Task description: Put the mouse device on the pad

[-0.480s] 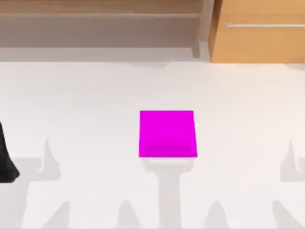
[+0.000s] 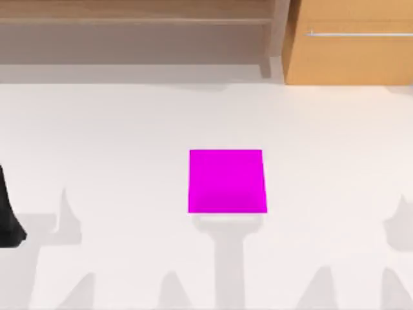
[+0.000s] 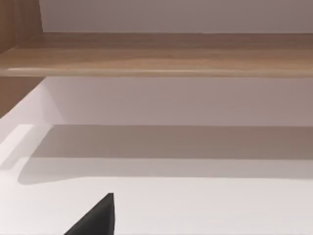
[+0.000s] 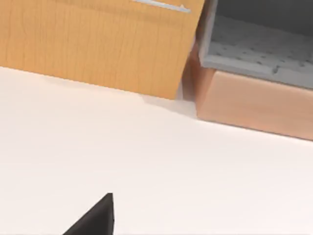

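Even, bright light falls on the white desk (image 2: 129, 129), with no glare. Soft grey shadows lie along its 6 o'clock edge in the top view, a broad one just below the pad (image 2: 226, 181), whose magenta darkens slightly toward 6 o'clock. All views are mildly soft. In the left wrist view the wooden shelf (image 3: 161, 54) casts a wide grey shadow band.

My left arm (image 2: 8, 216) sits low at the table's left edge, a dark shape partly cut off in the top view. A black fingertip (image 3: 95, 219) of my left gripper pokes into the left wrist view; my right gripper's black fingertip (image 4: 95, 219) shows likewise.
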Controlling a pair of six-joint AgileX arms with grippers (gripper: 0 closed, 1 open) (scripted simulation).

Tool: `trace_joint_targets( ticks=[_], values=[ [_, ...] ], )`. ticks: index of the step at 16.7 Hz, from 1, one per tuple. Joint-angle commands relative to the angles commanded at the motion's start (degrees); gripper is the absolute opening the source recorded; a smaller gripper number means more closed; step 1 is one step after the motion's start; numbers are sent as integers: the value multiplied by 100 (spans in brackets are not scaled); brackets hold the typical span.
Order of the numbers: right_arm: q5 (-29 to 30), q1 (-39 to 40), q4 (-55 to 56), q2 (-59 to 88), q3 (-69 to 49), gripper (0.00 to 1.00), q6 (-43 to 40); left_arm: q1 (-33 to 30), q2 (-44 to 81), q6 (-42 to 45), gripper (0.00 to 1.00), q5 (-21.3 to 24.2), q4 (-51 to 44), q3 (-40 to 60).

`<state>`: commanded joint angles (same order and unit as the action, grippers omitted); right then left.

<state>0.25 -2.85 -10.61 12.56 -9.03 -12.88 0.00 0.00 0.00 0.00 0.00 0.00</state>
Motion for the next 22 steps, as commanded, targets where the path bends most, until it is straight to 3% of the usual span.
trace_joint_targets(
  ticks=[9, 13, 17, 22],
  values=[
    [-8, -738, -3170, 4135, -2406, 100, -4778, 0, 0, 0, 100, 0, 0, 0],
    [-4, -1017, -4319, 5581, -3319, 100, -6439, 0, 0, 0, 100, 0, 0, 0],
    [3, -1184, -4963, 6389, -3901, 100, -7366, 0, 0, 0, 100, 0, 0, 0],
    [4, -1207, -5043, 6507, -3984, 100, -7488, 0, 0, 0, 100, 0, 0, 0]
  ],
)
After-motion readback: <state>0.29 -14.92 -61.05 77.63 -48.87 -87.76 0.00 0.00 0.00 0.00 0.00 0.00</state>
